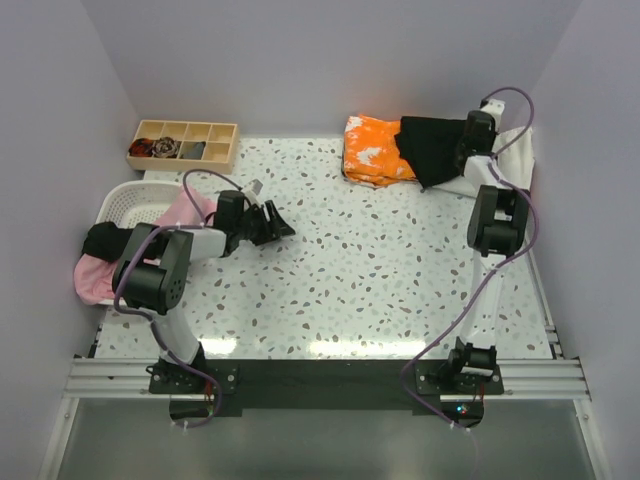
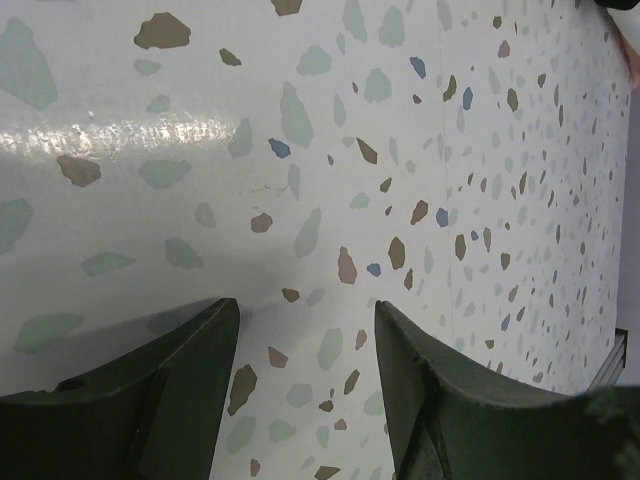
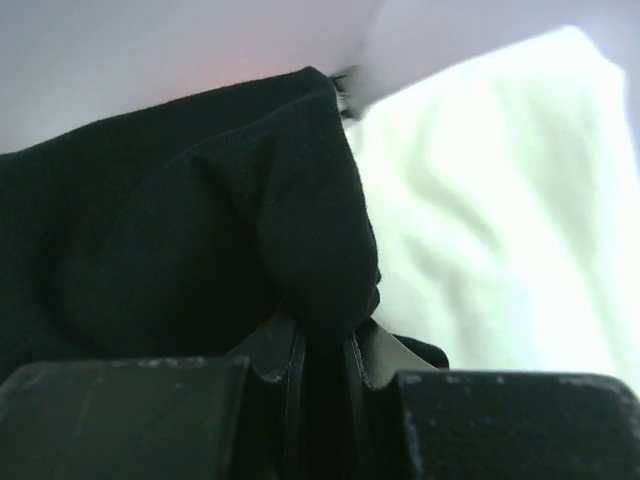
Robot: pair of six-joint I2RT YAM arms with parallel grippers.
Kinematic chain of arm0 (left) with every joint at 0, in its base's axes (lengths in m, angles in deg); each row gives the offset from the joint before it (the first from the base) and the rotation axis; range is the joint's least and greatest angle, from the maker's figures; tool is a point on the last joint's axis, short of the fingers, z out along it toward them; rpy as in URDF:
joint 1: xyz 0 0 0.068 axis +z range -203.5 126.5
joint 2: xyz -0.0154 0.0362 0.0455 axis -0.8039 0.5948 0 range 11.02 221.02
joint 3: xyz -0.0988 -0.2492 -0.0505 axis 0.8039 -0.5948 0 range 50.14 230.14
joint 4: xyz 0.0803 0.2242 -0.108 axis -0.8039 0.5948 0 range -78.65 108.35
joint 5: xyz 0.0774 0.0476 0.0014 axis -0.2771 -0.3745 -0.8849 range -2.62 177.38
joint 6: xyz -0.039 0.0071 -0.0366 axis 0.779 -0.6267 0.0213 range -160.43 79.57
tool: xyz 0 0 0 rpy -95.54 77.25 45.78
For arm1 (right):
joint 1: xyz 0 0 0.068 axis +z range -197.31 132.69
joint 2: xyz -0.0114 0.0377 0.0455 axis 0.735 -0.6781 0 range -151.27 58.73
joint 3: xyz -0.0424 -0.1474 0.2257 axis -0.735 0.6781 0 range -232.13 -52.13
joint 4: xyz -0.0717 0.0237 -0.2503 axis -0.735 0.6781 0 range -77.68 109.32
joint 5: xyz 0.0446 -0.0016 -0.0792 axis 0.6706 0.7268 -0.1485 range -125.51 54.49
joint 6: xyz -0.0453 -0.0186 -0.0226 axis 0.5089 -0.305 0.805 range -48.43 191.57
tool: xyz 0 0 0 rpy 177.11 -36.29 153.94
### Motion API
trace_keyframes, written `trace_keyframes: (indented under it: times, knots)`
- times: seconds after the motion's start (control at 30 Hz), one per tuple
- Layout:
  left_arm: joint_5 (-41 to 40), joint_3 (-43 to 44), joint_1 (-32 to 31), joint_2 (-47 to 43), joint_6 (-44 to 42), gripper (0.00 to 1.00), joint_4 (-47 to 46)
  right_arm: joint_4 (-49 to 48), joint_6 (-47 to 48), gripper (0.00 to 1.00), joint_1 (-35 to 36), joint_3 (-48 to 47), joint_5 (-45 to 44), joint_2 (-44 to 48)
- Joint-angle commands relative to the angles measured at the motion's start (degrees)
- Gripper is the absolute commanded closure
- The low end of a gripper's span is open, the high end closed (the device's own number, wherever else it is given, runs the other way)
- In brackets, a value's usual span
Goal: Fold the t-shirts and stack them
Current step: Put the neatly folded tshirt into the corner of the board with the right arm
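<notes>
Pinched tight, the jaws of the right gripper (image 3: 322, 347) are squeezing a fold of the black t-shirt (image 3: 200, 230), and the cloth is bunching up over the fingertips and filling most of the right wrist view. Just beside it, the cream t-shirt (image 3: 500, 220) is glowing pale along the right. From above, that black shirt is lying at the far right corner of the speckled table (image 1: 400, 270), draping partly over the folded orange, white-blotched t-shirt (image 1: 368, 152) on its left and over the cream one on its right. Over on the other side, the left gripper (image 2: 305, 312) is hanging low with its jaws spread wide, nothing between them but bare tabletop, pointing out toward the middle of the table. Behind that arm, the pink t-shirt (image 1: 93, 280) is spilling over the near edge of the white basket (image 1: 125, 203) at the table's left edge, with some dark cloth lying on top of it. The wooden tray (image 1: 222, 148) is sitting at the far left corner, well apart from both grippers.
</notes>
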Motion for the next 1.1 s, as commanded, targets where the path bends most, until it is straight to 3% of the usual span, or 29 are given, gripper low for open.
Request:
trace_keyframes:
  times: [0.0, 0.4, 0.43, 0.47, 0.5, 0.53, 0.57, 0.6, 0.7, 0.9, 1.0, 1.07]
  knots:
    - [-1.83, 1.61, 0.43, 2.92, -2.11, 0.38, 4.18, -4.25, -4.18, 1.00, -5.08, 0.71, -9.48, 3.54]
    - [-0.42, 1.26, 0.34, 3.63, -1.32, 0.38, 2.78, -1.45, -11.47, 0.99, -6.92, 3.97, -24.07, 6.01]
    - [0.02, 1.09, 0.34, 3.63, -1.32, 0.38, 2.25, -0.66, -11.65, 0.94, -6.92, 3.88, -20.34, 6.09]
    - [0.20, 1.09, 0.34, 3.89, -1.14, 0.38, 1.99, -0.13, -11.21, 0.83, -6.92, 3.88, -16.39, 6.18]
    - [0.29, 1.18, 0.34, 3.98, -1.05, 0.38, 1.81, -0.13, -9.12, 0.44, -7.01, 4.23, -13.48, 6.44]
    - [0.37, 1.26, 0.25, 3.98, -1.05, 0.38, 1.81, 0.48, -8.58, 0.27, -6.83, 4.67, -10.23, 6.79]
    - [0.20, 1.26, 0.34, 3.81, -1.23, 0.38, 1.81, 0.84, -8.83, 0.20, -6.75, 5.37, -5.58, 7.23]
    - [-0.15, 1.35, 0.34, 3.55, -1.40, 0.38, 1.81, -1.25, -8.57, 0.02, -6.75, 8.68, -3.28, 9.41]
    - [-1.99, 1.79, 0.34, 2.58, -2.54, 0.37, 2.68, -13.24, -5.96, 0.01, -5.43, 21.04, 1.49, 14.51]
    - [-3.41, 2.23, 0.34, 1.61, -3.34, 0.36, 3.74, -27.50, 2.14, 0.01, 1.33, 34.88, -2.81, 21.82]
    - [-4.19, 1.97, 0.34, 0.56, -3.86, 0.36, 4.09, -32.44, 3.55, 0.01, 4.32, 40.61, -3.77, 25.68]
    - [-5.51, 1.88, 0.34, -0.67, -4.74, 0.36, 4.53, -29.51, 2.51, 0.01, 5.73, 41.50, -3.17, 28.06]
